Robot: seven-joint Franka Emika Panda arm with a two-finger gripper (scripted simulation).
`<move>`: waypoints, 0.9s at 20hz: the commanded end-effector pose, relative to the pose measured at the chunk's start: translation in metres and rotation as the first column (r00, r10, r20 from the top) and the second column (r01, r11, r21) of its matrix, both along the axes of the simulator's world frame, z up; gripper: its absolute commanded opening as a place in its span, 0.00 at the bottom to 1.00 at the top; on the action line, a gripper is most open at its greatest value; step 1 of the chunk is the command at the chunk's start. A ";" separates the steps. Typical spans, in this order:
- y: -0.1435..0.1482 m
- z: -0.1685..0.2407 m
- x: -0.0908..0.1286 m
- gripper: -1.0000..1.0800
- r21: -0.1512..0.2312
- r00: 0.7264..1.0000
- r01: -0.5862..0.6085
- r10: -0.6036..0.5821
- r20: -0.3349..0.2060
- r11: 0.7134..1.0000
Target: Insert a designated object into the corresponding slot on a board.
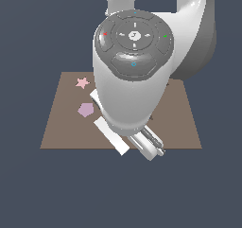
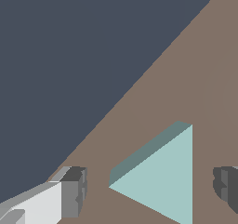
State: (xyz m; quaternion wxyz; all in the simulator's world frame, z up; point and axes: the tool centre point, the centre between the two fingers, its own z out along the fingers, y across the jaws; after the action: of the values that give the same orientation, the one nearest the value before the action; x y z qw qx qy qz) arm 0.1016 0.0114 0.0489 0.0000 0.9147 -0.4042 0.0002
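Light-teal and flat, the triangle piece [image 2: 162,179] lies on the brown board [image 2: 200,79] between the two dark fingertips [image 2: 74,190] of the jaws, which stand spread wide with a clear gap on either side of it, touching nothing. In the exterior view the arm's bulk hides the middle of the board [image 1: 182,127], so the triangular slot cannot be made out; the gripper [image 1: 150,144] hangs near the board's front edge. A pink star [image 1: 82,83] and a lilac pentagon [image 1: 85,109] sit on the exterior view's left.
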 end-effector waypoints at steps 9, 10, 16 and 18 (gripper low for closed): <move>0.000 -0.019 0.000 0.00 0.000 1.000 0.005 -0.005 0.000 1.000; 0.000 -0.019 0.000 0.00 0.000 1.000 0.005 -0.005 0.000 1.000; 0.000 -0.019 0.000 0.00 0.000 1.000 0.005 -0.005 0.000 1.000; 0.000 -0.018 0.000 0.00 0.000 1.000 0.005 -0.005 0.000 1.000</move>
State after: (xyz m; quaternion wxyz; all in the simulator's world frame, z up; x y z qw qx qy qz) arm 0.1018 0.0112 0.0306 -0.0002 0.9138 -0.4063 0.0002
